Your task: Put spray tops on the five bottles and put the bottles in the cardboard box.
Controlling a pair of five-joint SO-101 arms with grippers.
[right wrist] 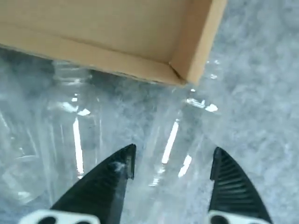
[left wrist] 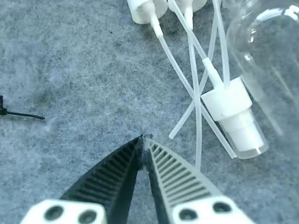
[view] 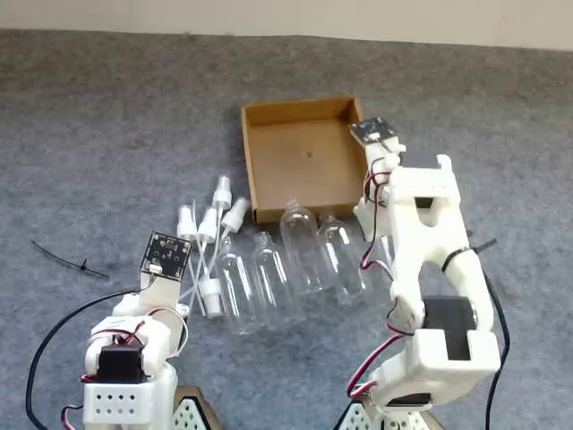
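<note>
Bottles [view: 302,253], clear, nr cardboard box [view: 300,175]

This looks like a robotics lab or hobby workbench rather than a home or shop: the counter [view: 107,107] is grey and felt-like from edge to edge and backs onto a bare pale wall [view: 269,16] at 12 o'clock. Two white plastic arms, the left arm [view: 130,358] at 7 o'clock and the right arm [view: 430,269] at 5 o'clock, stand with red, black and white wires [view: 370,258] exposed, bare circuit boards [view: 168,254] on their wrists and a black cable [view: 40,358] looping off at 8 o'clock. A loose black cable tie [view: 72,262] lies on the counter at 9 o'clock.
</note>
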